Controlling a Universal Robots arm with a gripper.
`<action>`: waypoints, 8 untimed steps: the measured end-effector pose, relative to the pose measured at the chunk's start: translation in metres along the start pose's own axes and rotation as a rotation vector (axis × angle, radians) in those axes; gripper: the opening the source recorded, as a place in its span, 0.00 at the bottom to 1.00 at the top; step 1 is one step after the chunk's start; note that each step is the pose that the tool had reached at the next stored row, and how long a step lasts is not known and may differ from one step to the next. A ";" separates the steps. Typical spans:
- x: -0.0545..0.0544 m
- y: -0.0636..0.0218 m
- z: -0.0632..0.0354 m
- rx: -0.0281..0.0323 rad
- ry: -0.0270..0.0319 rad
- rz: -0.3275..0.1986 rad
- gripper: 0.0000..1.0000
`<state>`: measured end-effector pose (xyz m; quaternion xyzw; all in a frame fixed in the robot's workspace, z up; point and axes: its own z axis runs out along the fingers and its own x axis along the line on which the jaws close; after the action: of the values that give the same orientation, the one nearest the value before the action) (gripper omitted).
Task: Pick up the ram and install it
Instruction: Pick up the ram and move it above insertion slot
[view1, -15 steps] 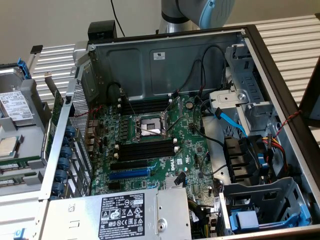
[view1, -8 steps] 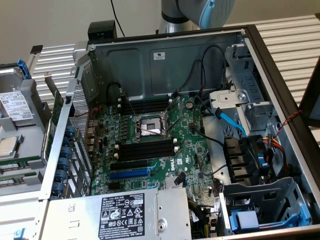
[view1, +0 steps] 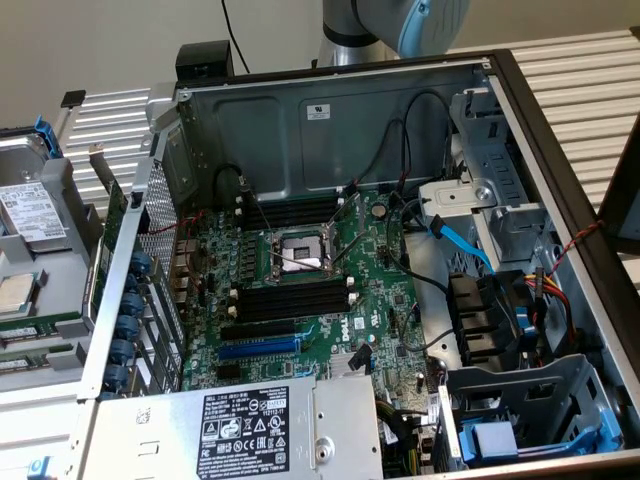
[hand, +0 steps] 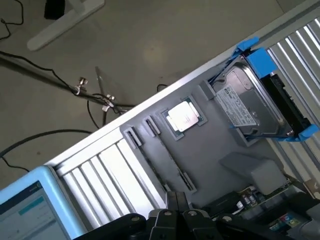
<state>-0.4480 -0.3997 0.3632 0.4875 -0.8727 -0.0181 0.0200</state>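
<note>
The ram (hand: 172, 161) is a long thin dark stick lying in a groove of the grey parts tray (hand: 220, 145), beside a silver CPU (hand: 185, 117). In the exterior view the ram (view1: 45, 326) shows as a dark green strip at the far left, outside the case. My gripper (hand: 177, 200) hangs above the tray near one end of the ram, its black fingers (hand: 171, 201) together with nothing between them. The bare black memory slots (view1: 290, 300) sit on the motherboard (view1: 390, 300) beside the CPU socket (view1: 300, 252).
A hard drive in a blue carrier (hand: 255, 105) lies on the tray past the CPU. The open case has a blue expansion slot (view1: 258, 348), a power supply (view1: 250, 430), drive cages (view1: 530, 410) and loose cables (view1: 440, 270). The arm (view1: 400, 25) rises behind the case.
</note>
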 end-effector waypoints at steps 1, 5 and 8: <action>0.000 0.0000 0.0000 0.0003 0.0009 -0.018 0.11; 0.000 0.0000 0.0002 0.0016 0.0046 -0.090 0.11; 0.000 0.0000 0.0002 0.0025 0.0073 -0.141 0.11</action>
<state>-0.4480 -0.3998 0.3630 0.5480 -0.8360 -0.0166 0.0213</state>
